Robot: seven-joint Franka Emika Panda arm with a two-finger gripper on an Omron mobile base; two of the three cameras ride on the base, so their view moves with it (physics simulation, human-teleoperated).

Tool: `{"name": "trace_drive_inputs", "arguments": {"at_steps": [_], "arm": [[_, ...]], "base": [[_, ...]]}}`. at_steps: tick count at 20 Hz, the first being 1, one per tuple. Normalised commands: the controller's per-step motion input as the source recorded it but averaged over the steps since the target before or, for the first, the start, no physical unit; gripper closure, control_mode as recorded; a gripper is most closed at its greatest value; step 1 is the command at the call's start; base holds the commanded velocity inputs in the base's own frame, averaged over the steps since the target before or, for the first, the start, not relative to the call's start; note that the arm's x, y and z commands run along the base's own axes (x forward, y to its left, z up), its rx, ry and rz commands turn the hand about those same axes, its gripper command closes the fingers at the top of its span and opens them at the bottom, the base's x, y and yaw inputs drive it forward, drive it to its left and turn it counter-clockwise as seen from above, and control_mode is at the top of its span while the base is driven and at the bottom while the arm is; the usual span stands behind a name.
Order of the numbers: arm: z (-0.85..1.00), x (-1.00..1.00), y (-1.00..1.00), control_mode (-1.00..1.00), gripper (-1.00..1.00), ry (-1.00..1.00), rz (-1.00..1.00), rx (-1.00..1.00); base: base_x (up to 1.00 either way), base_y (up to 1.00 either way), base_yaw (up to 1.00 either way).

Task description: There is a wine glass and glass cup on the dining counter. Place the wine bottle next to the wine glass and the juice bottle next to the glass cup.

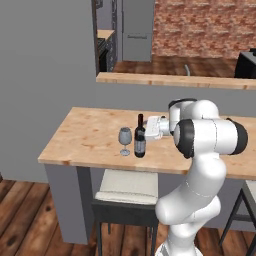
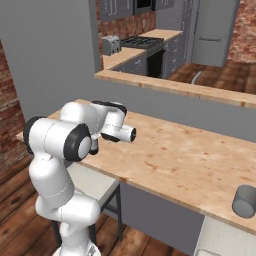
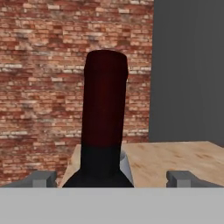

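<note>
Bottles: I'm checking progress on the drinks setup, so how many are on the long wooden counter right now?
1. The wine bottle stands upright on the counter, just right of the wine glass. The arm blocks part of the counter, so another could be hidden.

Our arm [image 1: 200, 165] rises from the base, bends at the dark-capped elbow and reaches forward and to our left, forearm roughly level. Our wrist holds the hand horizontal, pointing left in the left base view. Our gripper [image 3: 113, 178] has its jaws spread wide, the two fingertips [image 3: 41, 178] standing well apart at either side of the hand view, gripping nothing.
</note>
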Motion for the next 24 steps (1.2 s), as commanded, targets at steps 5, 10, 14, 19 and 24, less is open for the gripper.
{"name": "trace_drive_inputs", "arguments": {"at_steps": [5,10,14,19,24], "arm": [[0.0,0.0,-0.09,-1.0,-1.0,0.0,0.0,0.0],[0.0,-0.07,-0.12,-1.0,-1.0,0.01,0.0,0.0],[0.0,-0.07,-0.1,-1.0,-1.0,0.04,0.0,0.0],[0.0,-0.13,-0.06,-1.0,-1.0,0.05,0.0,0.0],[0.0,-0.13,-0.02,-1.0,-1.0,0.07,0.0,0.0]], "base": [[0.0,0.0,0.0],[0.0,0.0,0.0],[0.0,0.0,0.0],[0.0,0.0,0.0],[0.0,0.0,0.0]]}}
